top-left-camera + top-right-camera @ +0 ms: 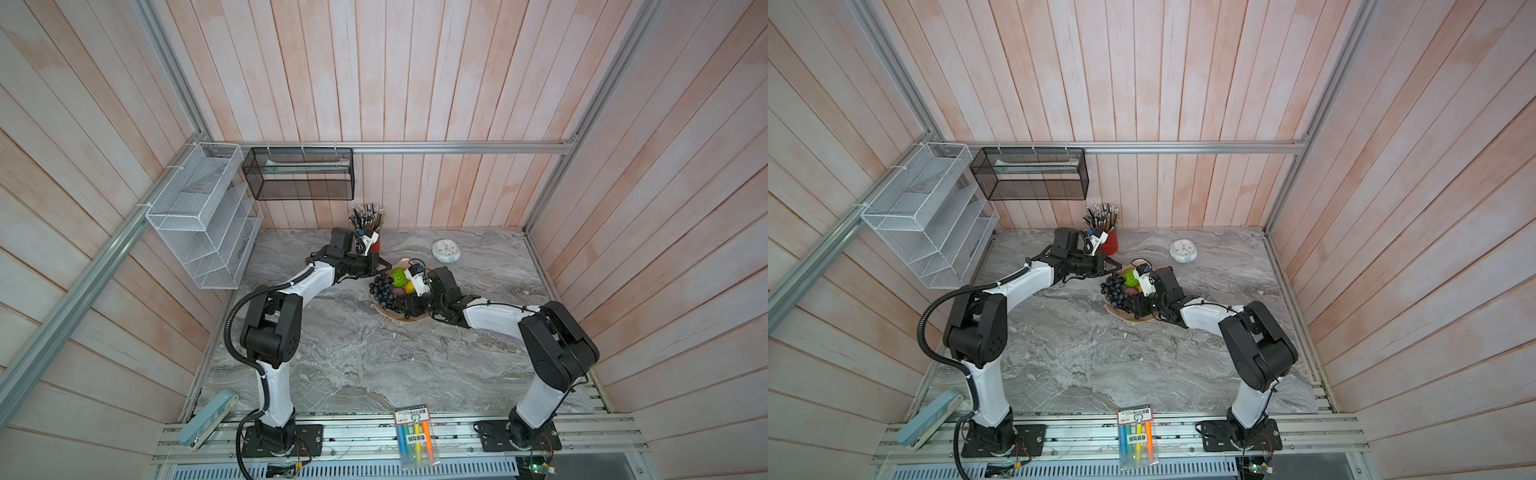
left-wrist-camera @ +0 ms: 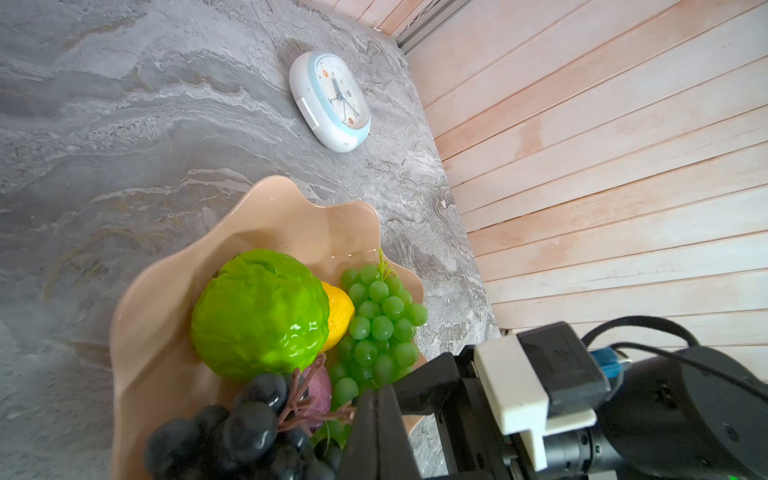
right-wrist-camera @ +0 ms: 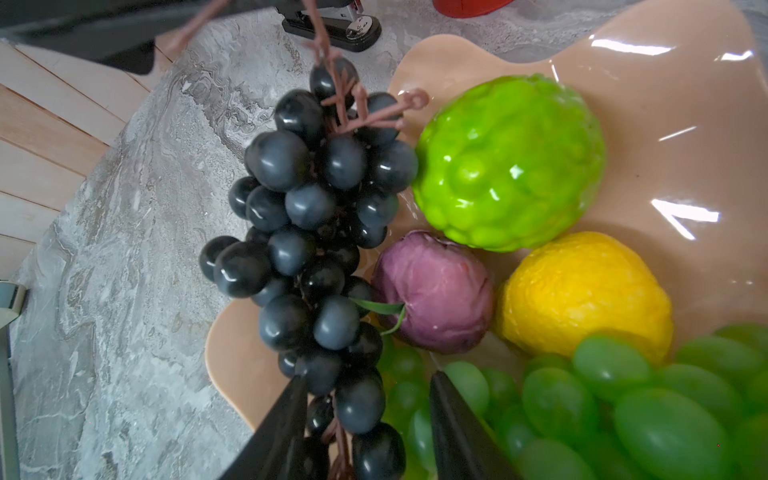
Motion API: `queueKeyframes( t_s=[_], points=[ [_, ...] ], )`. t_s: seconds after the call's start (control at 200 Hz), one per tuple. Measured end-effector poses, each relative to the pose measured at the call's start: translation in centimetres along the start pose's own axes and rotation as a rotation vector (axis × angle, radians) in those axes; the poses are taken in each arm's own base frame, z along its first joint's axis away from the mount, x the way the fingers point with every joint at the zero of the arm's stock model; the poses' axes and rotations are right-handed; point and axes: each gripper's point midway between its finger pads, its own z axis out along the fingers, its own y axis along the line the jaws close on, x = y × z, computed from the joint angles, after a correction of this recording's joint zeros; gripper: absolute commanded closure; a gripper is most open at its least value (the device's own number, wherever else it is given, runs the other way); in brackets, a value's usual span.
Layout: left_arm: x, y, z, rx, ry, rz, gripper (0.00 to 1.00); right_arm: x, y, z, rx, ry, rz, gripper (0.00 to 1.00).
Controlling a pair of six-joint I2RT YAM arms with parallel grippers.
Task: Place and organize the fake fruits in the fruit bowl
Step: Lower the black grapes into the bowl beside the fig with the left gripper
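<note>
The salmon-pink fruit bowl (image 1: pixel 400 317) (image 2: pixel 291 216) (image 3: pixel 665 124) holds a bumpy lime-green ball (image 1: pixel 398 276) (image 3: pixel 509 162), a yellow fruit (image 3: pixel 582 295), a round purple fruit (image 3: pixel 434 291) and a green grape bunch (image 2: pixel 378 324) (image 3: pixel 623 407). The dark grape bunch (image 1: pixel 382 289) (image 3: pixel 307 216) hangs over the bowl's left rim, partly above the table. My left gripper (image 1: pixel 388 266) (image 2: pixel 376 399) is shut at the top of its brown stem. At the bunch's lower end, my right gripper (image 3: pixel 368 376) is open with its jaws on either side; one finger touches the grapes and the other stands apart.
A white clock (image 1: pixel 446 251) (image 2: pixel 330 99) lies behind the bowl on the right. A red pencil cup (image 1: pixel 376 245) stands at the back wall behind my left wrist. A black stapler (image 3: pixel 332 25) sits near it. A marker packet (image 1: pixel 417 436) lies at the front edge.
</note>
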Motion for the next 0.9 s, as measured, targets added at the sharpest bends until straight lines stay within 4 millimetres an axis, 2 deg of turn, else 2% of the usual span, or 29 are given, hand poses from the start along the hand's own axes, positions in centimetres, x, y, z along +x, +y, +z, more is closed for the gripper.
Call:
queueKeyframes(
  t_s=[0.12,0.385,0.525,0.59,0.655,0.75,0.815,0.9],
  points=[
    [-0.3,0.5,0.6,0.006,-0.002,0.001,1.00,-0.3,0.1,-0.6,0.009,-0.002,-0.007,0.46],
    [-0.7,0.9,1.2,0.016,-0.016,-0.007,1.00,-2.3,0.8,-2.8,0.033,-0.060,-0.028,0.44],
    [-1.2,0.9,1.3,0.019,-0.023,-0.010,0.80,-2.6,0.9,-3.7,0.053,-0.062,-0.031,0.44],
    [-1.3,0.9,1.3,0.014,-0.025,-0.011,0.76,-2.9,1.0,-4.4,0.062,-0.071,-0.032,0.43],
    [-1.4,0.9,1.2,0.007,-0.028,-0.006,0.56,-3.5,1.3,-5.4,0.070,-0.096,-0.035,0.42],
    [-1.7,0.9,0.9,-0.023,-0.031,0.004,0.41,-4.6,1.8,-7.2,0.077,-0.143,-0.039,0.41],
    [-1.8,0.8,0.3,-0.050,-0.034,0.014,0.35,-5.0,2.1,-8.2,0.082,-0.169,-0.041,0.40],
    [-2.0,0.3,-0.5,-0.085,-0.042,0.028,0.35,-4.8,2.1,-9.0,0.093,-0.183,-0.039,0.40]
  ],
)
